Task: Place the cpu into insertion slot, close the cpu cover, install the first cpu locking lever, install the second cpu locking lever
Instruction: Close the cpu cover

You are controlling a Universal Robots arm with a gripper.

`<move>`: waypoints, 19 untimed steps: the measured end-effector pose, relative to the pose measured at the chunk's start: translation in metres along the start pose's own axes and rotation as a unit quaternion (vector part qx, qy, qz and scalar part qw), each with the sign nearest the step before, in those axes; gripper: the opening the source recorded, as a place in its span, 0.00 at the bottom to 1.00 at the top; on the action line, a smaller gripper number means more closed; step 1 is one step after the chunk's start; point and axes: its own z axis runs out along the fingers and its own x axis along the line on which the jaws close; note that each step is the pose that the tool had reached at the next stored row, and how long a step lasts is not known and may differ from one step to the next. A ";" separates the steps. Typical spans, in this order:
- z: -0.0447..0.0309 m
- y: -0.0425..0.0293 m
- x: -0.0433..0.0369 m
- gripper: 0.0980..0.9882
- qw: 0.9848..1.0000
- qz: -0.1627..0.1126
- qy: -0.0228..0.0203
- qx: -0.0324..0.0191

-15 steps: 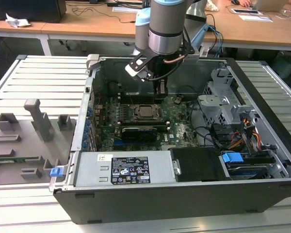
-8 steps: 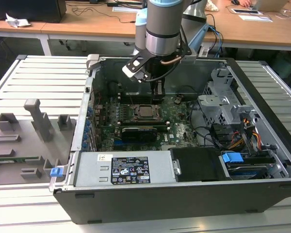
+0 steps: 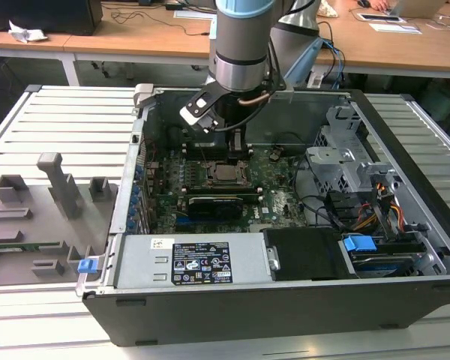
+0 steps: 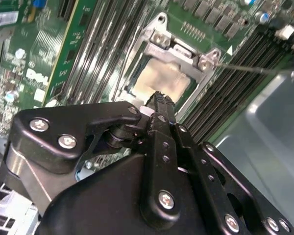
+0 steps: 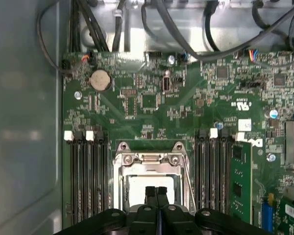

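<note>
Silver cpu cover [image 5: 149,159] framed the cpu [image 5: 137,188]; above it the gripper [image 5: 156,190], fingers pinched together, hid part; memory slots [image 5: 85,176] flanked the cover.

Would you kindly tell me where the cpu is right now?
In the first wrist view, the cpu lies in the insertion slot between the memory slots, just beneath the end effector.

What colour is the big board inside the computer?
The board is green, clearest in the first wrist view.

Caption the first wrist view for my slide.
Shut black gripper poised over the silvery-grey square cpu, seated beneath the thin silver windowed cpu cover on the green motherboard.
</note>
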 end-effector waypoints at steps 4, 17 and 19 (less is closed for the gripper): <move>0.0051 -0.0077 -0.0001 0.01 1.000 0.000 0.000 0.000; 0.0244 -0.0231 -0.0003 0.01 1.000 -0.002 0.000 0.000; 0.0242 -0.0233 -0.0002 0.01 1.000 -0.002 0.000 0.000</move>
